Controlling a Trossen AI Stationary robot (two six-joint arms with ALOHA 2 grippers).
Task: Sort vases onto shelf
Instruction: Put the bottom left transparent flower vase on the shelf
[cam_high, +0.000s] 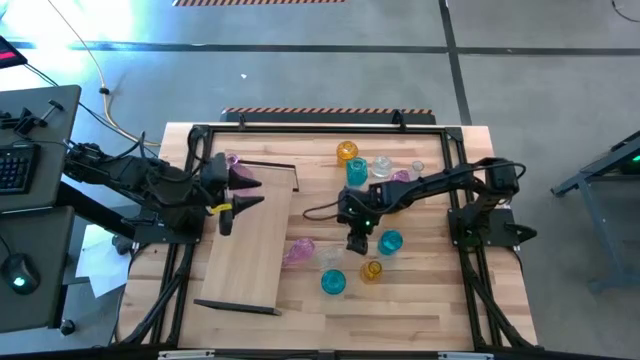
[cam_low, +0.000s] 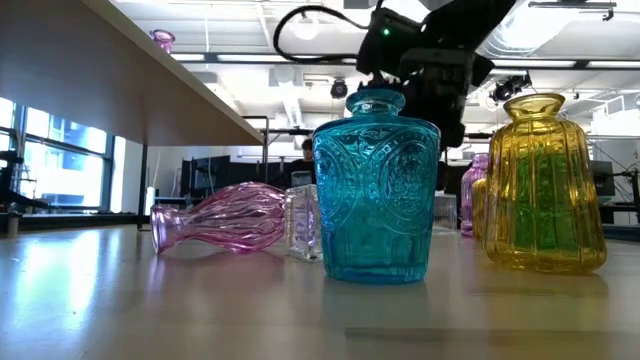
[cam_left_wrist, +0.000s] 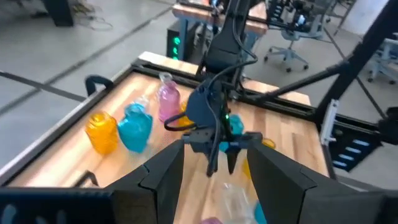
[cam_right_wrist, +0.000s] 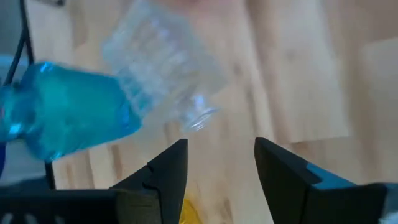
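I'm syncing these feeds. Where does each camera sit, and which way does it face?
High: overhead, looking straight down on the table, shelf and both arms.
Low: at tabletop height, looking level past the teal vase; an arm hangs behind it.
Left wrist: on the left arm, facing the right gripper; own fingers show.
Right wrist: on the right arm, looking down at a clear vase; own fingers open.
Shared: high and left wrist both show the right gripper.

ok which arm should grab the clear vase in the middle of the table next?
Right, probably. The right gripper hangs low next to the clear vase, fingers apart and empty, with a teal vase beside it. The left gripper is open over the shelf, farther off.
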